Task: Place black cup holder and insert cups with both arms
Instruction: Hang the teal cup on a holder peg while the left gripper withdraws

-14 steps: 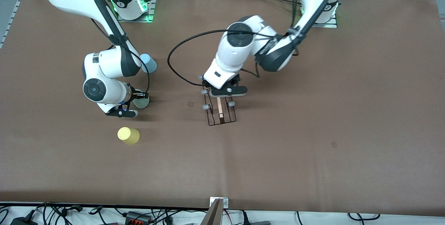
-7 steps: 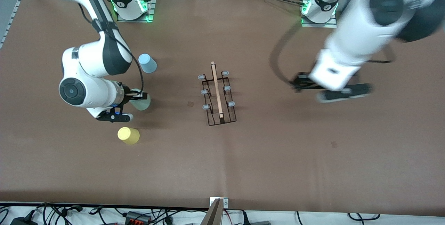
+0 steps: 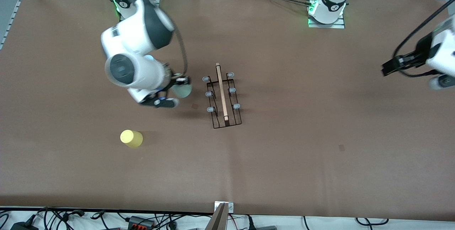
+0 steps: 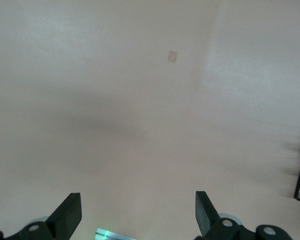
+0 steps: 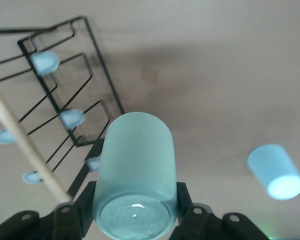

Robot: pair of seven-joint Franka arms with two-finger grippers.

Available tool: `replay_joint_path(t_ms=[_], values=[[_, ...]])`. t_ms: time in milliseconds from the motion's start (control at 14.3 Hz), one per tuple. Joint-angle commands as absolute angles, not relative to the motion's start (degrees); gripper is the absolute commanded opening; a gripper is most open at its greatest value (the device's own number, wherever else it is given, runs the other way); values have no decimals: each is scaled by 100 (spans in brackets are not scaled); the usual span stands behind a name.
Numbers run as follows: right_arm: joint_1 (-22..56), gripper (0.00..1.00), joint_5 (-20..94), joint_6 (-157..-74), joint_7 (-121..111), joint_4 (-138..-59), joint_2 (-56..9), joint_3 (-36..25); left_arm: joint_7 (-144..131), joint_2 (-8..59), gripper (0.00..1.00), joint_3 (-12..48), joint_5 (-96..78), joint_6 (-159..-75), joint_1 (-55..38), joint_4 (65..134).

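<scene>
Black wire and a light wooden rod make up the black cup holder, which you see standing mid-desk with six grey-blue pegs, none yet carrying a cup. The right gripper hangs over the desk just beside the holder, toward the right arm's end, its fingers closed against the sides of the mint green cup; the sideways hold probably suits slipping the cup's mouth over a peg. Count three cups: the mint one in hand, the light blue cup largely hidden under the right arm in the front view, and the yellow cup nearer the front camera. The left gripper waits over bare desk at the left arm's end, fingers spread wide and holding nothing.
</scene>
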State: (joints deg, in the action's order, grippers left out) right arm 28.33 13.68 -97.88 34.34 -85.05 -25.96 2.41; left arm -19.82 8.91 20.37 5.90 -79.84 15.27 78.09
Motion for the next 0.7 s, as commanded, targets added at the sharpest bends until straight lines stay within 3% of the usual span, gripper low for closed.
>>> replay_joint_path(t_ms=[0,420,630], values=[[3207,26,1441,-9747,3998,-8420,-2619,193,-1890,826,100,2074,580,-8059,1556,8068],[3462,27,1450,-10027,4184,-8420,-2891,193,-1775,151,100,2145,176,-8999,1846,9551],[3480,27,1450,-10221,4184,-8420,-3023,193,-1758,183,100,2118,176,-9132,1846,9388]])
